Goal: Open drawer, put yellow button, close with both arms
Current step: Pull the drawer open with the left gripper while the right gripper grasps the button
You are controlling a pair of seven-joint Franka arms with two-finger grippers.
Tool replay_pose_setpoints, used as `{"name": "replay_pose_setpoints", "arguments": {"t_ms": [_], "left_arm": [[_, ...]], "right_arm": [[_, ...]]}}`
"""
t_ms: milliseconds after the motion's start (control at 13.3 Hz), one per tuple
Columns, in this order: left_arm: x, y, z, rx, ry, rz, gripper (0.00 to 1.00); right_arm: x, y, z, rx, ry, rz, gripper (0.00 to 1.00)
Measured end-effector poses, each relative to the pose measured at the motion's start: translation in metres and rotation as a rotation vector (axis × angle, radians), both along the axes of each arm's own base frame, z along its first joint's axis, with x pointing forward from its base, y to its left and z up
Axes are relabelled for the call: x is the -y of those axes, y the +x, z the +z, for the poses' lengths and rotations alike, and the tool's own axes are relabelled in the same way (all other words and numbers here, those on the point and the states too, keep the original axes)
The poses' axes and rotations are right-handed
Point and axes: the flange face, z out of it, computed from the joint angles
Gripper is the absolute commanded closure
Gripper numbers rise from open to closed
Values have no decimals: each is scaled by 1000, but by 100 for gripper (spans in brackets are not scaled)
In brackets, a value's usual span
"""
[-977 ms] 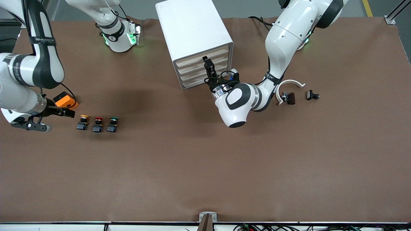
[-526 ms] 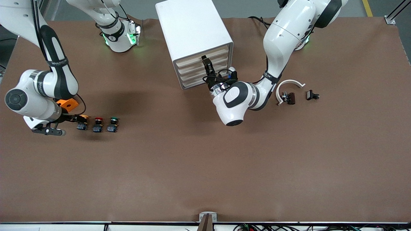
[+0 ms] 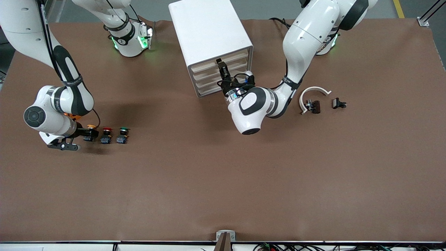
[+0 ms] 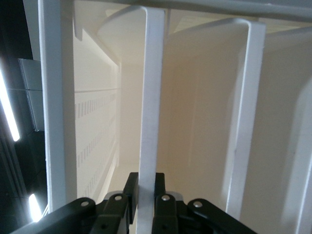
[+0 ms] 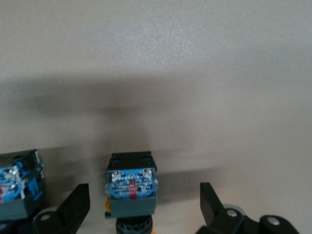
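Brown mat over the table [image 3: 223, 181], grey floor along the top edge; my right gripper [image 5: 145, 207] is down at the table by the right arm's end, fingers spread wide with the yellow button [image 3: 90, 132] between them, not yet pinched, gap on both sides in the right wrist view; I judge the button light and rigid, small blocky black and blue body [image 5: 131, 190] with flat sides, so take it across the body, not the round cap, which would likely slip; red button [image 3: 106, 135] sits just beside it, green button [image 3: 122, 135] next along, so keep the fingers from nudging the red one; my left gripper [image 3: 222, 68] is at the cabinet [image 3: 210, 42] front, fingers closed thin on the cream lip of the top drawer [image 4: 151, 112]; drawer looks light plastic, should slide easily, pull straight; drawer not yet out, I can't see anything inside any of the four; white curved part [image 3: 313, 94] and small black bits lie toward the left arm's end.
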Motion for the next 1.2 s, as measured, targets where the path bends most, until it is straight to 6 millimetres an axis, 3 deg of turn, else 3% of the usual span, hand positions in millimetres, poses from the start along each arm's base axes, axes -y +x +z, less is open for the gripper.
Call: {"name": "replay_pose_setpoints", "arguments": {"t_ms": [150, 376, 826, 1052, 1202], "left_arm": [[-1, 0, -5, -3, -2, 1, 96], [-4, 4, -6, -6, -4, 10, 96], [-61, 69, -2, 41, -21, 142, 94], [-79, 91, 2, 70, -15, 189, 92], [-95, 109, 6, 91, -16, 231, 82]], "right_arm": [[0, 1, -2, 8, -1, 1, 21], [0, 0, -4, 7, 2, -6, 46], [-2, 2, -3, 18, 36, -58, 87], [-3, 2, -3, -1, 39, -59, 94], [-6, 4, 3, -47, 48, -59, 94]]}}
